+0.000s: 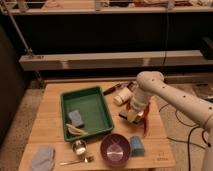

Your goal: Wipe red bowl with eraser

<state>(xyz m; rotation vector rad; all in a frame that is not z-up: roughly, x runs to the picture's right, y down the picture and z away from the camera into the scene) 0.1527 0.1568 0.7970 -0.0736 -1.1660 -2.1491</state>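
Note:
The red bowl (143, 109) sits on the right part of the wooden table (50, 105). Only red-orange bits of it show beside the arm. My gripper (130, 115) is right over the bowl's left side, pointing down. A dark and yellowish block shows at its tip, perhaps the eraser, but I cannot tell. The long thin red chilli-like item (146, 128) lies just in front of the bowl.
A green tray (68, 100) at centre-left holds a blue-grey sponge (76, 118) and a pale item (76, 130). The purple bowl (115, 148) and a blue cup (136, 145) stand at the front. A white cup (122, 96), metal cup (79, 146), spoon (77, 161) and grey cloth (42, 157) are also here.

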